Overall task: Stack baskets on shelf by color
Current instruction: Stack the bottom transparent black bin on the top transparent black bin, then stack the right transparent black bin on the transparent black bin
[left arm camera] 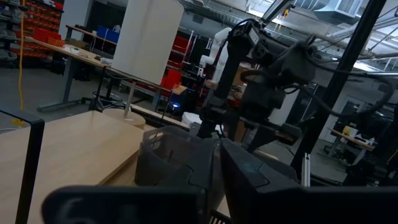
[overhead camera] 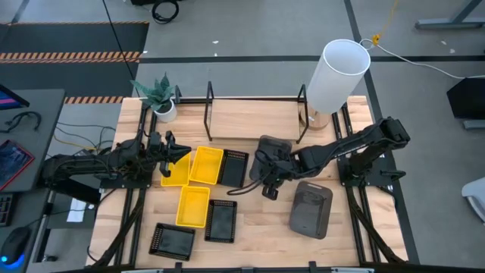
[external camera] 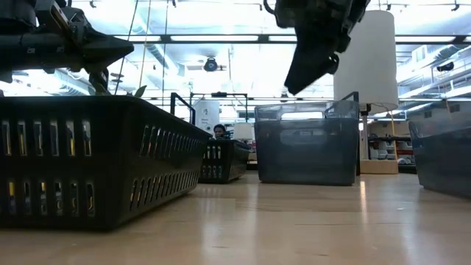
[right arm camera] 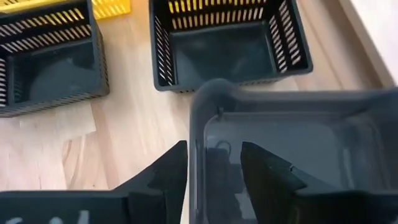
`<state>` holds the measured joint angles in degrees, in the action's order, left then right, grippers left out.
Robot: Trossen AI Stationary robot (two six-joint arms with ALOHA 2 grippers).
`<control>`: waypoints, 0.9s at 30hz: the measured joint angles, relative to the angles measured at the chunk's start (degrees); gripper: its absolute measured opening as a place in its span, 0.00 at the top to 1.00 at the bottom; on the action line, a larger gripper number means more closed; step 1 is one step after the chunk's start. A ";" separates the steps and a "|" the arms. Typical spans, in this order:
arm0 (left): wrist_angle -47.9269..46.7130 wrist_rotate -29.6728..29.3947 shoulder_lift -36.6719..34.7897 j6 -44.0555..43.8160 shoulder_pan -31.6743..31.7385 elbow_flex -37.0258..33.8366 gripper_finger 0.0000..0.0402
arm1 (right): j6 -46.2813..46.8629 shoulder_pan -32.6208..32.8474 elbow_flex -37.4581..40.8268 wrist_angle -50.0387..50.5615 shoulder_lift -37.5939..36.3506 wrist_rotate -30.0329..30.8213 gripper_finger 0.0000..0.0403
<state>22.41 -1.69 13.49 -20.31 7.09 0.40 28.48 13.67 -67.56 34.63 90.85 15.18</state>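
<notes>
Faintly, white marks — unreadable — sit behind the right gripper [right arm camera: 214, 165], above a grey basket's [right arm camera: 298, 143] wall.

You see three yellow baskets [overhead camera: 194, 206] clustered left of centre, three black perforated baskets [overhead camera: 222, 221] around them, one grey basket [overhead camera: 311, 208] right, another [overhead camera: 274, 146] by the empty shelf [overhead camera: 254, 111].

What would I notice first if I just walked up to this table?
Probably the tall white cylinder at the table's back right corner. Then the three bright yellow baskets in the middle, and the right gripper with its fingers above the wall of a grey basket beside them.
</notes>
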 joint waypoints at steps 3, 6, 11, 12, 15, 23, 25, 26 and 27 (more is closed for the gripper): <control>0.00 0.01 0.01 0.02 0.02 0.00 0.91 | -1.12 0.67 -1.12 -0.32 -0.04 -1.65 0.59; 0.00 0.02 0.01 0.02 0.00 0.00 0.91 | -1.40 2.00 -1.17 -1.68 -0.04 -5.50 0.59; 0.00 0.02 0.01 0.02 0.01 0.00 0.93 | 3.61 6.21 -1.17 -2.06 -0.02 -8.87 0.60; 0.00 0.02 0.01 0.02 0.02 0.00 0.92 | 4.97 7.47 -1.17 -2.07 -0.02 -9.17 0.60; 0.00 0.02 0.01 0.02 0.00 0.00 0.91 | 9.29 11.44 -1.17 -1.94 -0.02 -9.98 0.60; -0.01 0.00 0.01 0.02 0.01 0.00 0.91 | 22.13 22.59 -1.17 0.51 0.00 -8.11 0.60; -0.02 0.00 0.01 0.02 0.02 0.00 0.92 | 25.21 25.21 -1.17 1.40 0.00 -5.65 0.60; 0.00 0.01 0.01 0.02 0.02 0.00 0.92 | 26.87 26.52 -1.17 2.10 0.00 -4.45 0.60; -0.01 0.02 0.01 0.02 0.01 0.00 0.92 | 28.56 27.65 -1.17 2.99 0.00 -3.21 0.60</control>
<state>22.41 -1.67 13.50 -20.29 7.10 0.40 57.04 41.33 -68.73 37.62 90.85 11.96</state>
